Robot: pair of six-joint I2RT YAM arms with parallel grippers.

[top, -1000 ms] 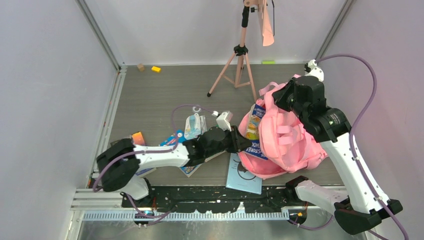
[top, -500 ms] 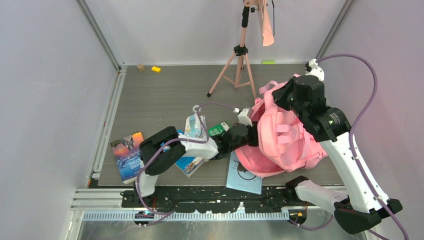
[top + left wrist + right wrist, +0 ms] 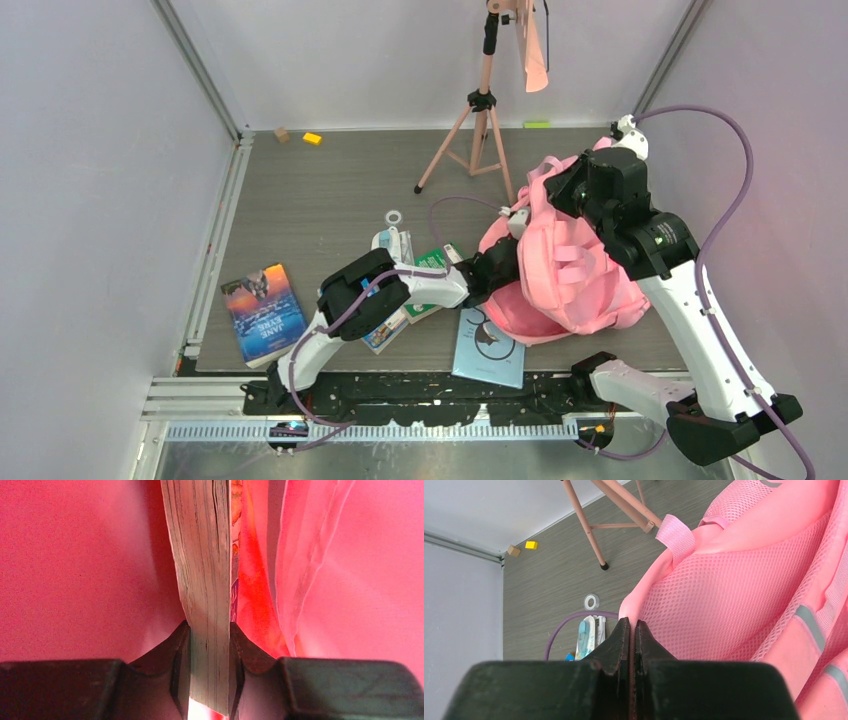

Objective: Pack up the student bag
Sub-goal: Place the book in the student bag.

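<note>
The student bag (image 3: pixel 575 275), a big bright pink backpack, lies at the right of the table with its mouth facing left. My left arm (image 3: pixel 440 287) reaches into that mouth, and its fingers are hidden from above. Inside the bag, my left gripper (image 3: pixel 210 667) is shut on a thick book (image 3: pixel 202 555), whose page edges stand upright between the jaws with pink lining (image 3: pixel 75 565) all round. My right gripper (image 3: pixel 630 627) is shut on the mesh rim of the student bag (image 3: pixel 734 590) and holds its top edge up.
A pink tripod (image 3: pixel 481 125) stands behind the bag. A light blue booklet (image 3: pixel 490 347) lies by the front edge, a dark book (image 3: pixel 262 311) at the left, and blister packs (image 3: pixel 392 246), a green item (image 3: pixel 432 262) and a white ring (image 3: pixel 393 216) near my left arm.
My left arm has swung right and carried the book into the bag's mouth, so the book no longer shows from above. The dark book at the left is uncovered. The right gripper keeps its hold.
</note>
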